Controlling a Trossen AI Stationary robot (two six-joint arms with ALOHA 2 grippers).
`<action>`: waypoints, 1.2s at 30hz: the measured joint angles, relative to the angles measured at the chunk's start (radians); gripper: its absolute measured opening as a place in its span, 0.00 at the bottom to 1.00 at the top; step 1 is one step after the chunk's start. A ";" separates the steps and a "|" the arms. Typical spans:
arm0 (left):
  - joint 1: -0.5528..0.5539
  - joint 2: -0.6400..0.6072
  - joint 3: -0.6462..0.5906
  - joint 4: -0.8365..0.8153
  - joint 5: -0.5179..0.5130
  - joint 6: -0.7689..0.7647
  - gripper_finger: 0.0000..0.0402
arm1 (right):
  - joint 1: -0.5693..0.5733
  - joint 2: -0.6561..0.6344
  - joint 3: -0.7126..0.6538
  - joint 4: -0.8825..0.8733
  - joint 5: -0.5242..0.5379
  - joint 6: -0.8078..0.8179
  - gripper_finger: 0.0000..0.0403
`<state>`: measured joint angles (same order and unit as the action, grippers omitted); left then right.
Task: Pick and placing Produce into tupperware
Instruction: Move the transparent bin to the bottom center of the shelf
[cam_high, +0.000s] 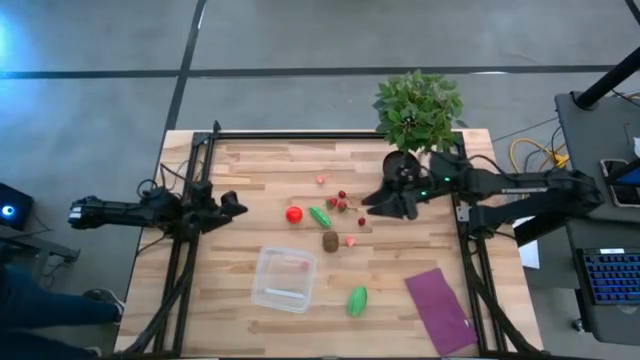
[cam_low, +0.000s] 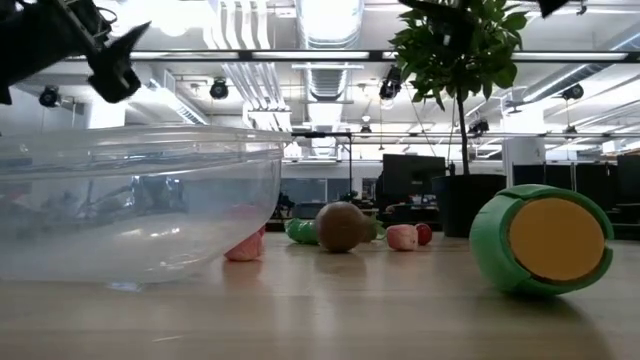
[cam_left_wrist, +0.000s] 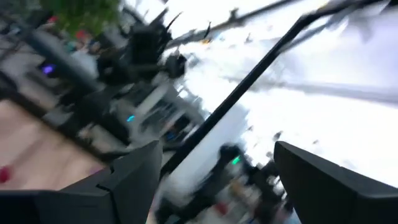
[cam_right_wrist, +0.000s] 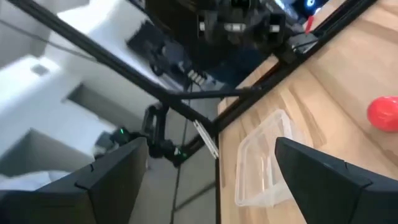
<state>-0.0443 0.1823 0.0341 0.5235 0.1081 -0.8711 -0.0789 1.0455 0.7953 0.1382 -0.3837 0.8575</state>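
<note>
— In the box (cam_high: 284, 279)?
— Clear, near the front edge; one small pink bit (cam_high: 303, 266) showing through a wall, inside or behind, cannot tell.
— Labels?
— None legible.
— Produce?
— Red ball (cam_high: 294, 214), green piece (cam_high: 320, 216), brown oval (cam_high: 330, 241) mid-table; another green piece (cam_high: 357, 301) beside the box.
— Grippers?
— Left gripper (cam_high: 236, 205) at the left edge, right gripper (cam_high: 378, 204) near the plant (cam_high: 418, 108); both spread, empty.

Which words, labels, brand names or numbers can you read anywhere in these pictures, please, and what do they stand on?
None can be read.
The tupperware, the red ball and the other produce show no print.
The purple cloth is plain.
The monitors in the room behind the table in the low view, and the keyboard beside the table, are too small to read.
The left wrist view is too blurred to show any text.
</note>
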 joint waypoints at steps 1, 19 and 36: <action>0.000 0.001 0.000 0.036 -0.018 -0.004 0.73 | 0.000 0.019 0.021 -0.013 -0.003 -0.006 0.86; 0.000 0.038 0.014 0.260 -0.159 0.073 0.73 | 0.003 0.212 0.300 -0.052 -0.016 -0.043 0.86; -0.005 0.519 0.438 -0.726 0.066 0.271 0.73 | 0.005 0.343 0.602 -0.747 0.094 -0.357 0.86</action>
<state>-0.0490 0.7015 0.4720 -0.2027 0.1744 -0.6000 -0.0742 1.3882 1.3970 -0.6088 -0.2901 0.5008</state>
